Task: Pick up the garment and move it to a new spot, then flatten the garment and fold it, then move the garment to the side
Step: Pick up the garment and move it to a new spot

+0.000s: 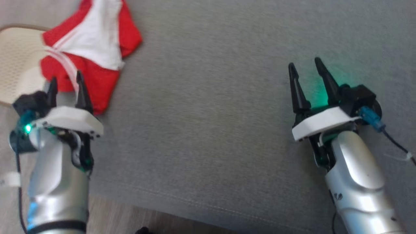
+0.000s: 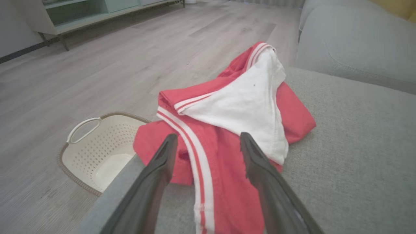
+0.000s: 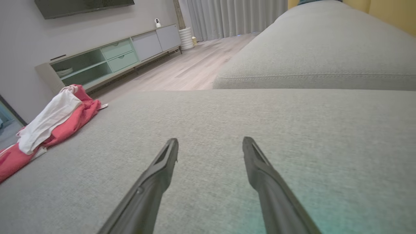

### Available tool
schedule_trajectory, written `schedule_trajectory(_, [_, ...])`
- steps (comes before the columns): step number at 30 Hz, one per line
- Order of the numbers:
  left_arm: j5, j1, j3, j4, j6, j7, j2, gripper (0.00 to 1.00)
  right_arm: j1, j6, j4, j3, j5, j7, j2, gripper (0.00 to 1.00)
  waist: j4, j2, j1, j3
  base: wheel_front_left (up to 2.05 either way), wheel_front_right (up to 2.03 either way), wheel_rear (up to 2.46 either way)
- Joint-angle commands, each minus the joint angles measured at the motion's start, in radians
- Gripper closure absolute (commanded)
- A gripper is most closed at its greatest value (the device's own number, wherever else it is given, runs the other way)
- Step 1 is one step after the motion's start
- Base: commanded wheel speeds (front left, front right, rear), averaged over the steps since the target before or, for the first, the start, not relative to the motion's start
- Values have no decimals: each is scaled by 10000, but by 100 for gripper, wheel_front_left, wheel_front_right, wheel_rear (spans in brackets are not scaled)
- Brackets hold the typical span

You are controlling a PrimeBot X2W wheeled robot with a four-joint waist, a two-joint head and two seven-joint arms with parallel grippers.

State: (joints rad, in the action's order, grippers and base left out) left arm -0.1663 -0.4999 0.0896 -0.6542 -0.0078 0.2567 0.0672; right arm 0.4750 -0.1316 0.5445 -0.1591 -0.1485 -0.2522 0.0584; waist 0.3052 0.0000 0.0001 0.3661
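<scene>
Left gripper [image 2: 208, 136] stands with its two dark fingers spread wide and nothing between them, poised just short of the garment [image 2: 234, 107]. In its wrist view the white-striped trim runs down between the fingers. Whether the tips touch the cloth I cannot tell, though they look to hang a little above it. The red jersey lies crumpled at the left edge of the grey sofa seat [image 1: 211, 113], its white inside turned up on top and one red fold drooping past the seat's edge. A pale perforated basket [image 2: 97, 146] sits below on the wooden floor [image 2: 81, 65], just beside that edge. Well apart, the right gripper [image 1: 305, 63] hovers over bare cushion, its fingers equally wide and holding nothing. By my reading the first step is in hand: the pick-up, with no grasp made yet. The next move probably calls for the left fingers to go forward and down onto a thick bunch of cloth, perhaps at the striped hem. They would then close firmly, lift the whole heap clear of the edge and carry it toward the open middle of the seat, where both arms could reach it.
</scene>
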Motion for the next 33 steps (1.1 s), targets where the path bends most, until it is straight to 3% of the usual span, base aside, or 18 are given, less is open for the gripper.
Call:
schedule_trajectory(1, [142,-488,355,-98,-57,51,577,0,309,9,-434,-295,62,-95,-81,0,-588,0,-1,532,0,0,0])
schedule_trajectory(8, [215,-1778,521,-1698,-253,51,1029,0,505,9,-761,-201,182,-70,-82,0,-1164,0,-1,1036,0,0,0])
schedule_trajectory(17, [284,-2681,585,-3140,-116,51,1246,0,572,9,-880,-2,183,-69,-82,0,-1461,0,-1,1317,0,0,0])
schedule_trajectory(19, [327,-2717,565,-3160,-150,51,1288,96,582,9,-863,13,164,-73,-82,0,-1479,0,-1,1304,0,0,0])
schedule_trajectory(20, [351,-2724,566,-3115,-157,51,1315,100,581,9,-842,22,151,-74,-82,0,-1478,0,-1,1278,0,0,0])
schedule_trajectory(33, [835,-2345,368,-1505,-236,51,1445,100,164,9,-537,-209,-514,-92,-82,0,-1765,0,-1,153,0,0,0])
